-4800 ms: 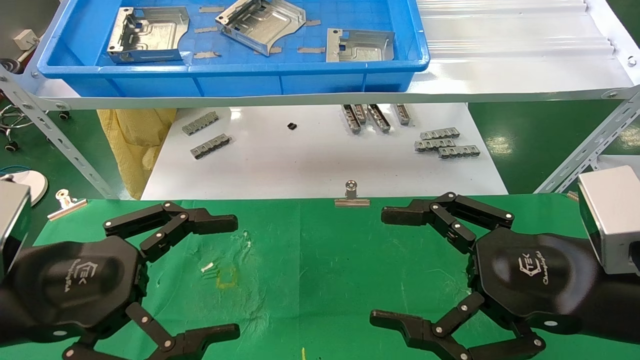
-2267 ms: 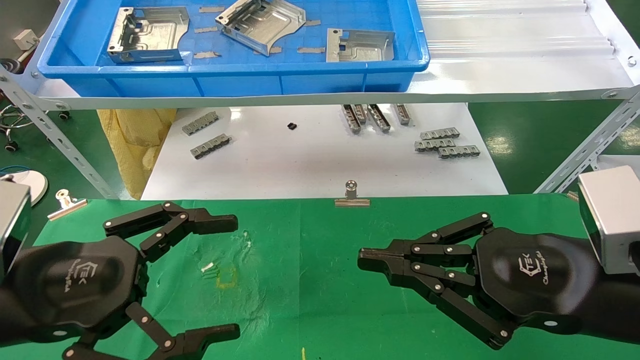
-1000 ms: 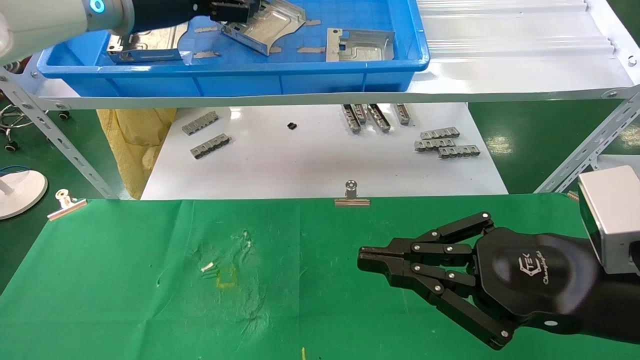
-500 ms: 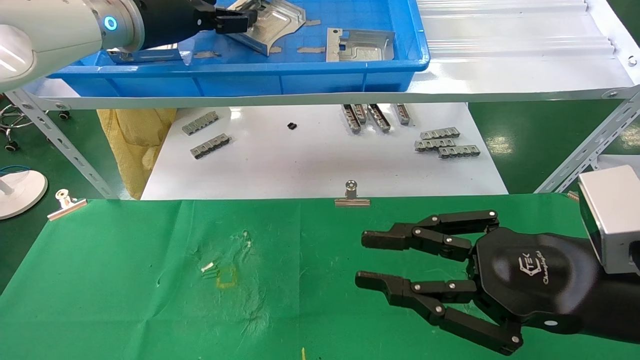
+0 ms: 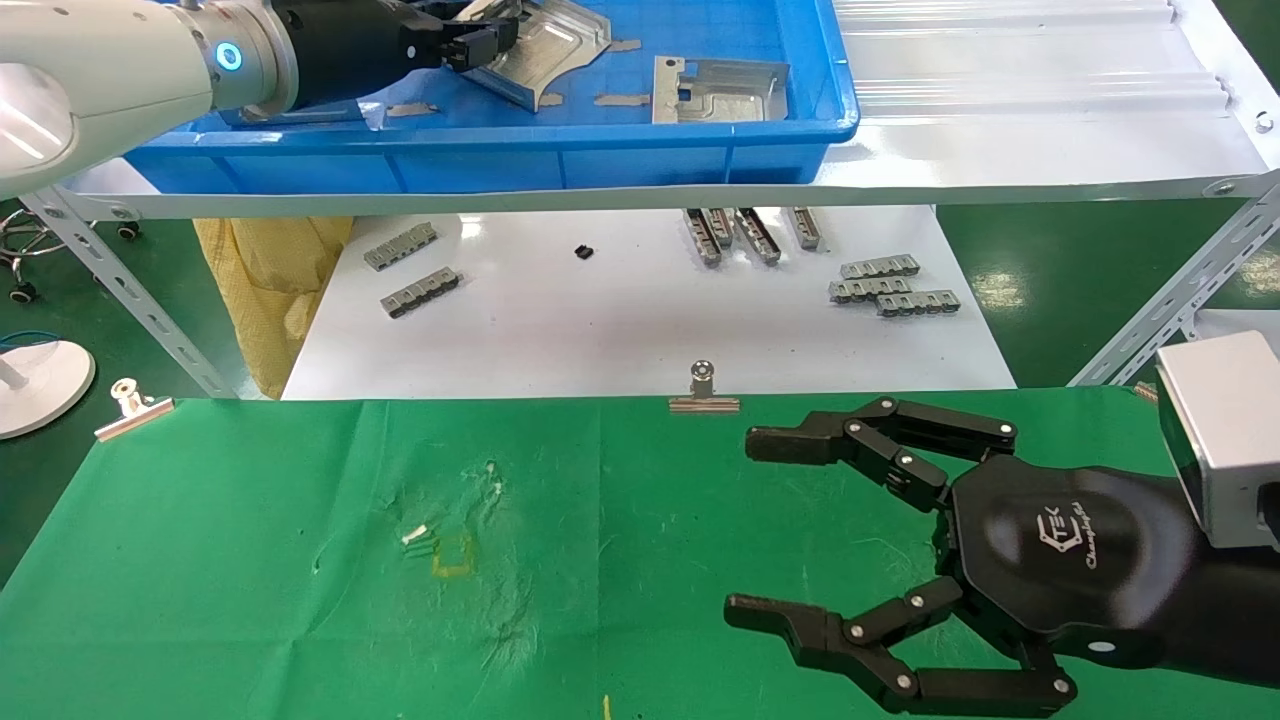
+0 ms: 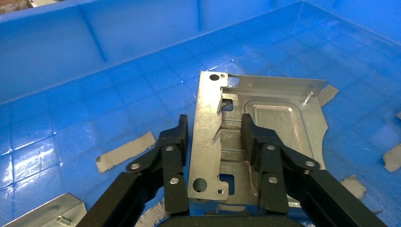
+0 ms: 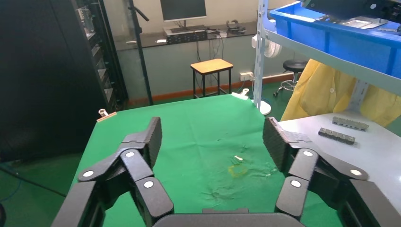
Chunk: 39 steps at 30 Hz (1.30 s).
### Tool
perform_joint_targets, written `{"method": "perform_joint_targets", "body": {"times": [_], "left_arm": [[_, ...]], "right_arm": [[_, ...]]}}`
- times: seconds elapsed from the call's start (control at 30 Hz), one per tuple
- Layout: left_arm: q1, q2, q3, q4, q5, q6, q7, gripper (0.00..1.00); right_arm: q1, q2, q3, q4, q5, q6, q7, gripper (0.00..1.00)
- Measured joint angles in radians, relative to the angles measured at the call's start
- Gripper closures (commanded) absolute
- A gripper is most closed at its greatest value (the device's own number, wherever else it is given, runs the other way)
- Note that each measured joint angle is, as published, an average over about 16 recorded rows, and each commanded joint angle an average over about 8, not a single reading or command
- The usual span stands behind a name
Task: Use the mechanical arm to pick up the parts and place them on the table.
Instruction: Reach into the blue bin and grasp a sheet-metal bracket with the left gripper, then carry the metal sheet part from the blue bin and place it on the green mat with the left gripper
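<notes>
Spreading wider than before, the right claw (image 5: 740, 528) hovers over the green counter (image 5: 300, 560); at eleven o'clock, the left claw (image 6: 213, 137) straddles a shiny silver stamped plate (image 6: 279, 118), unclosed.

The part (image 6: 257, 127) between the left hand's (image 6: 215, 135) fingers is bare sheet metal, bright and lightly scratched, with a smooth embossed panel. The tray (image 5: 600, 160) under it is glossy blue plastic, its floor moulded in a grid and patched with dull grey tape. Both hands look like matt black plastic with small shiny metal pins; the right hand (image 5: 760, 525) carries a brushed silver metal wrist block. The desk (image 5: 250, 580) wears green cloth, creased and scuffed. The white board (image 5: 620, 320) behind is smooth and slightly glossy, and the small bars (image 5: 895, 290) on it are dull grey metal.
</notes>
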Motion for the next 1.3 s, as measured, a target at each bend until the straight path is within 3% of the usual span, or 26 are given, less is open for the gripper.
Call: {"method": "perform_joint_targets", "body": {"times": [0.4,0.6,0.77,0.93,1.13,1.3], "left_arm": [[-0.006,-0.009,-0.006,-0.014,-0.015,0.011,0.021,1.0],[-0.023,-0.034,-0.024,-0.034,-0.045,0.086,0.051,1.0],[-0.027,-0.08,-0.048,-0.062,-0.086,0.239,0.098,1.0],[-0.001,-0.152,-0.076,-0.099,-0.139,0.48,0.175,1.0],[0.092,-0.259,-0.094,-0.172,-0.211,0.74,0.291,1.0],[0.198,-0.35,-0.073,-0.264,-0.251,0.86,0.397,1.0]], "right_arm": [[0.0,0.0,0.0,0.0,0.0,0.0,0.0,0.0],[0.0,0.0,0.0,0.0,0.0,0.0,0.0,0.0],[0.0,0.0,0.0,0.0,0.0,0.0,0.0,0.0],[0.0,0.0,0.0,0.0,0.0,0.0,0.0,0.0],[0.0,0.0,0.0,0.0,0.0,0.0,0.0,0.0],[0.0,0.0,0.0,0.0,0.0,0.0,0.0,0.0]]}}
